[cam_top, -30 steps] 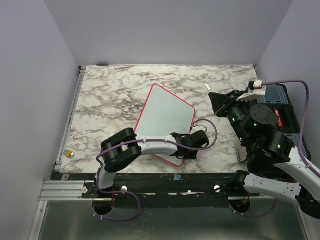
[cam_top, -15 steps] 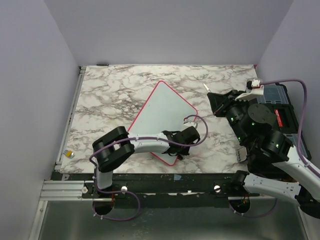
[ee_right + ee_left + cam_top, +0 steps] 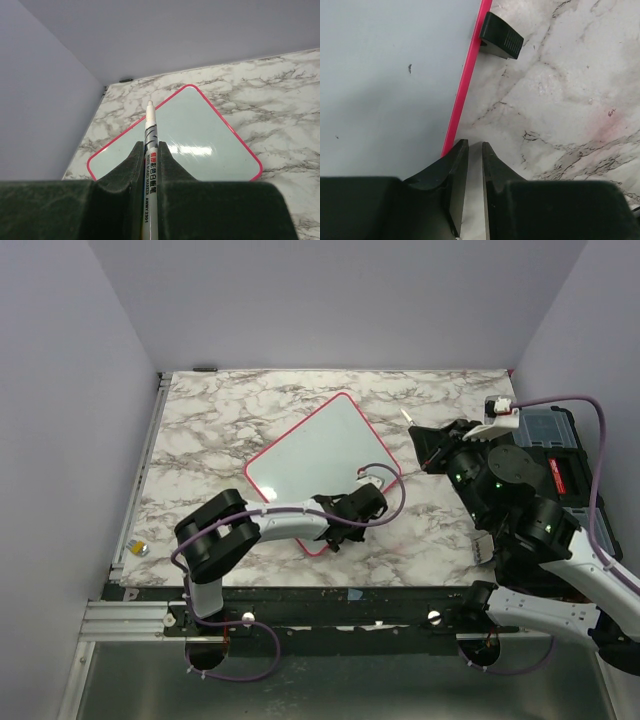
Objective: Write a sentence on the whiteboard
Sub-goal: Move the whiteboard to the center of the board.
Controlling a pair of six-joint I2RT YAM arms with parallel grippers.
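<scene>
The whiteboard [image 3: 315,450] lies flat on the marble table, turned like a diamond, with a pinkish-red frame. Its white face [image 3: 200,135] looks blank and no sentence shows on it. My left gripper [image 3: 338,528] sits at the board's lower right edge. In the left wrist view its jaws [image 3: 475,145] stand a narrow slit apart with only table between them. The frame [image 3: 465,80] runs under the left fingertip. My right gripper [image 3: 428,438] hovers to the right of the board. It is shut on a white marker [image 3: 150,135], whose tip points toward the board.
A black clip [image 3: 501,36] sits on the board's edge ahead of the left fingers. A dark case [image 3: 555,445] stands at the table's right edge behind the right arm. A small yellow object [image 3: 140,548] lies at the near left rim. Walls enclose three sides.
The whiteboard has swung clockwise on the table as my left gripper moved leftward along its near edge. The right gripper with the marker shifted slightly left.
</scene>
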